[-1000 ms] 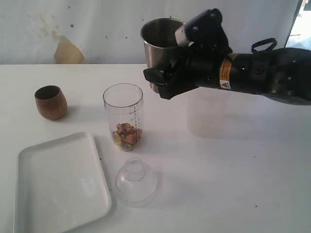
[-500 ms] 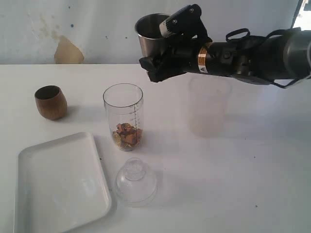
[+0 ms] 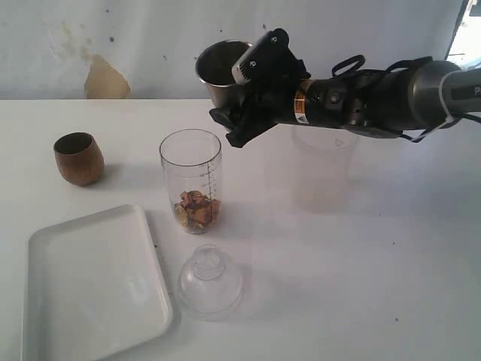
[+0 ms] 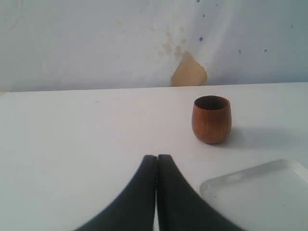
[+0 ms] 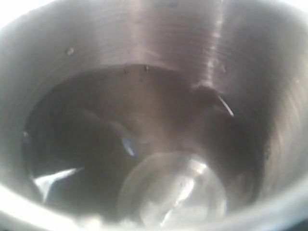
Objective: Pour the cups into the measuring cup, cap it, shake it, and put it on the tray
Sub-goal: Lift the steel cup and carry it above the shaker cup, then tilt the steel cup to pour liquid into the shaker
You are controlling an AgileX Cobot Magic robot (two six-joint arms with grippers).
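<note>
My right gripper (image 3: 242, 105) has its fingers spread wide around the steel tumbler (image 3: 220, 74), holding it in the air up and a little right of the measuring cup (image 3: 191, 177). The measuring cup stands upright on the table (image 3: 361, 286) with brown pieces (image 3: 197, 209) at its bottom. The cap (image 3: 210, 283) lies just in front of it, the tray (image 3: 90, 282) front-left, the wooden cup (image 3: 78, 158) well left and the frosted cup (image 3: 319, 173) under my right arm, while my left gripper (image 4: 156, 166) is pressed closed on nothing.
</note>
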